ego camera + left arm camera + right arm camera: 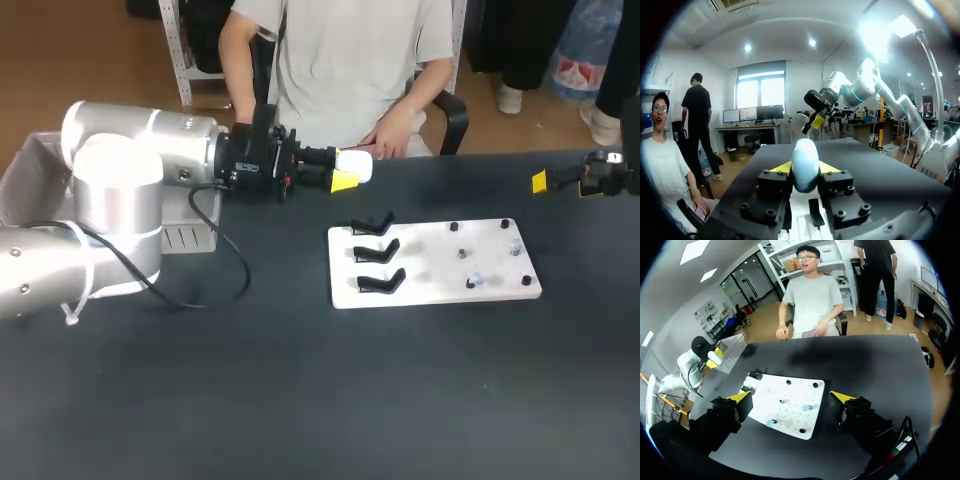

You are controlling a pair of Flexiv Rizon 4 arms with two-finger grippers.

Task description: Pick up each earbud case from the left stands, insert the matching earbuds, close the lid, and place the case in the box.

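My left gripper is shut on a white earbud case and holds it in the air beyond the board's far left corner. In the left wrist view the closed case sits upright between the yellow tips. The white board carries three empty black stands on its left side. On its right side are small earbuds among black pegs. My right gripper hangs open at the far right of the table. In its wrist view its fingers stand wide apart, with the board beyond them.
A grey box stands at the table's far left, behind my left arm, and shows as a pale bin in the right wrist view. A black cable loops from my left arm, left of the board. A person's hand rests at the table's far edge.
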